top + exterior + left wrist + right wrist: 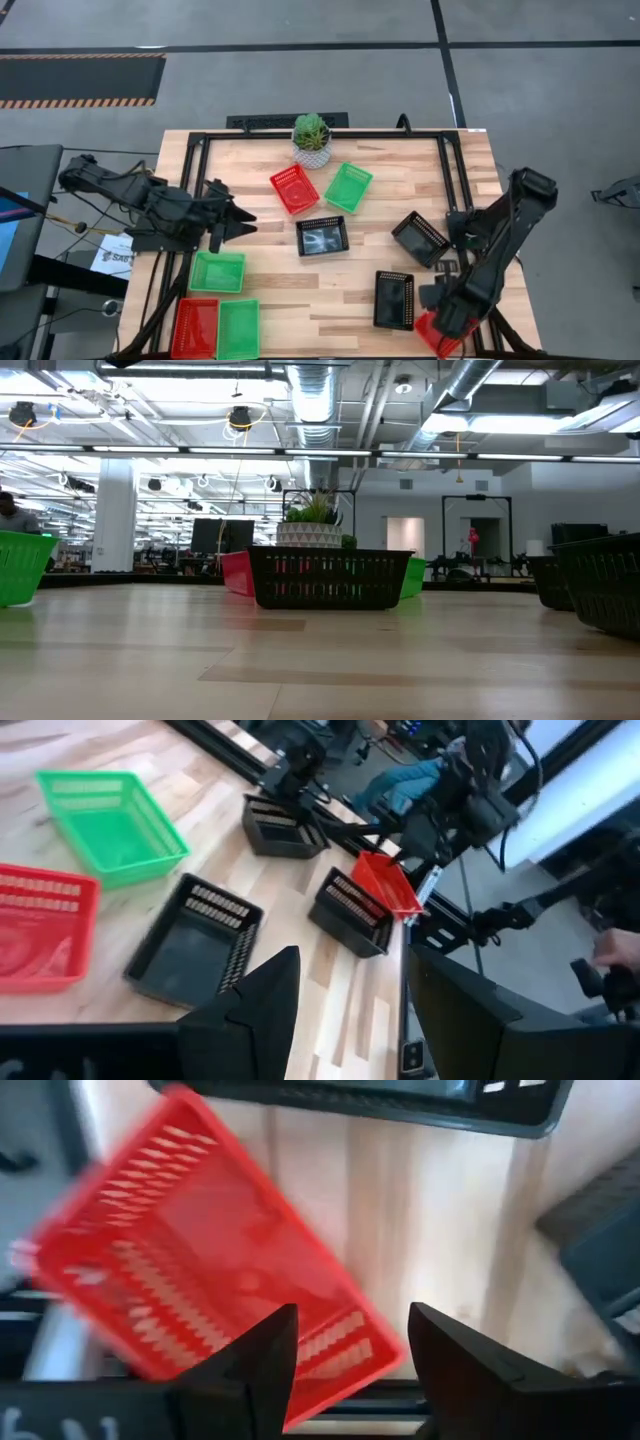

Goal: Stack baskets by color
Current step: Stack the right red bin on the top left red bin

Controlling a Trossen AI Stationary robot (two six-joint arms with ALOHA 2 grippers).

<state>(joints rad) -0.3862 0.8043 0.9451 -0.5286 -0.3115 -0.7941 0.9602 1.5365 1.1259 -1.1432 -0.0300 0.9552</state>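
Observation:
Red, green and black baskets lie scattered on the wooden table [330, 275]. A red basket [432, 336] sits askew at the near right corner, beside a black basket [394, 298]. My right gripper [350, 1345] points down over it, open, its fingers on either side of one long wall. My left gripper [238, 216] hovers open and empty over the table's left side, above a green basket [217, 271]. A red basket [195, 325] and a green basket [238, 328] sit side by side at the near left corner. My right gripper comes from above with its fingers [265, 1355] straddling the red basket's long wall [335, 1342] near one corner. I cannot tell whether they touch it.
In the middle lie a red basket [294, 188], a green basket [348, 187] and a black basket [322, 236]; another black basket [420, 238] lies to the right. A potted plant [311, 138] stands at the far edge. Black frame rails [455, 180] border the table.

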